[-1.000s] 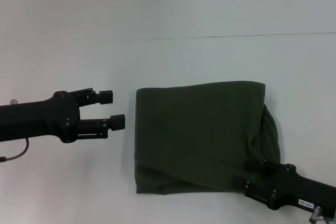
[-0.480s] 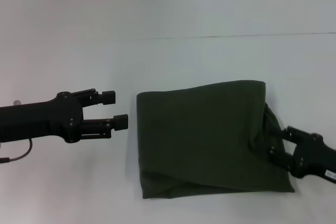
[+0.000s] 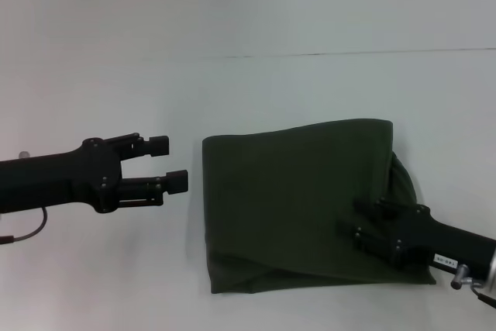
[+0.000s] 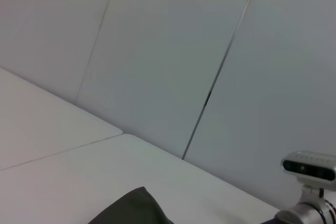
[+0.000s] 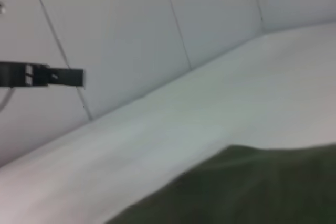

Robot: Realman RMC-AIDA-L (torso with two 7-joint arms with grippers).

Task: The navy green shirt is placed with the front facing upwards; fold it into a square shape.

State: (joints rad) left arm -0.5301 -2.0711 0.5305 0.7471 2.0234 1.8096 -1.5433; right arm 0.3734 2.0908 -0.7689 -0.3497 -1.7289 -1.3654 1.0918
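Observation:
The navy green shirt (image 3: 287, 191) lies folded into a rough square on the white table, plain green side up, with a loose fold bulging at its right edge. A corner of the shirt (image 4: 134, 211) shows in the left wrist view, and the shirt (image 5: 252, 187) fills the lower part of the right wrist view. My left gripper (image 3: 169, 162) hovers open just left of the shirt's left edge, holding nothing. My right gripper (image 3: 359, 225) sits over the shirt's near right part, dark against the cloth.
The white table (image 3: 116, 67) stretches bare to the left and behind the shirt, with a thin seam line (image 3: 349, 53) across the back. Grey wall panels stand beyond it. The right arm's wrist camera (image 4: 310, 165) shows in the left wrist view.
My right gripper drew out to the shirt's right edge, then came back left over its near right part. The shirt's near edge shifted slightly. The left gripper barely moved.

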